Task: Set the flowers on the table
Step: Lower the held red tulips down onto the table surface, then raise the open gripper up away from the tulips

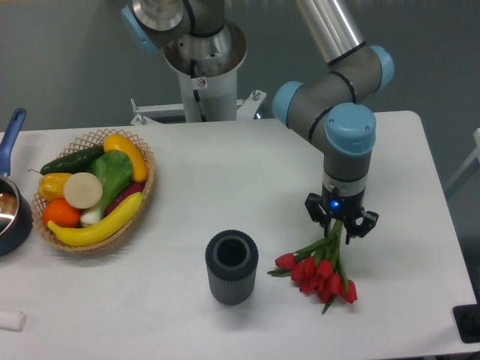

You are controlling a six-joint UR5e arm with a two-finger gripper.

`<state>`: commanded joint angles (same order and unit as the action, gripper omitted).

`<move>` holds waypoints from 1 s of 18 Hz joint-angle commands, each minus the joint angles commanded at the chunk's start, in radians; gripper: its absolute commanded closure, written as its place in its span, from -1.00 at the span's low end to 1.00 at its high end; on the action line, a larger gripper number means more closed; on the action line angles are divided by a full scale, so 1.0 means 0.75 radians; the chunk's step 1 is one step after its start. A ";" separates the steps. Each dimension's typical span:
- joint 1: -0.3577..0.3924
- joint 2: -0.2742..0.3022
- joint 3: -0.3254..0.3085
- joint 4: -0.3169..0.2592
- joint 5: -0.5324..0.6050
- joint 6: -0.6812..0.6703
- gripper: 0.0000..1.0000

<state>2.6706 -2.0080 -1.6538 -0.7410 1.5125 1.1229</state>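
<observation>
The flowers (319, 273), a bunch of red tulips with green leaves and stems, hang heads-down at the front right of the white table (225, 172). Their red heads reach the table top or sit just above it; I cannot tell which. The green stems run up into my gripper (338, 223), which is shut on them and points straight down right above the bunch. The stem ends are hidden between the fingers.
A dark ribbed cylindrical vase (232, 267) stands just left of the tulips. A wicker basket (142, 196) of fruit and vegetables sits at the left, with a blue-handled pot (9, 214) at the left edge. A small white object (10, 320) lies front left.
</observation>
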 joint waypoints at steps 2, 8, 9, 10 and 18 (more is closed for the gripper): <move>0.051 0.014 0.012 0.002 -0.002 0.010 -1.00; 0.151 0.080 -0.030 -0.016 -0.010 0.126 -1.00; 0.172 0.112 -0.055 -0.016 -0.018 0.187 -1.00; 0.190 0.133 -0.075 -0.016 -0.033 0.255 -1.00; 0.307 0.278 -0.192 -0.082 -0.049 0.577 -1.00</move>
<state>2.9006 -1.7994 -1.7978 -0.8023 1.4757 1.5553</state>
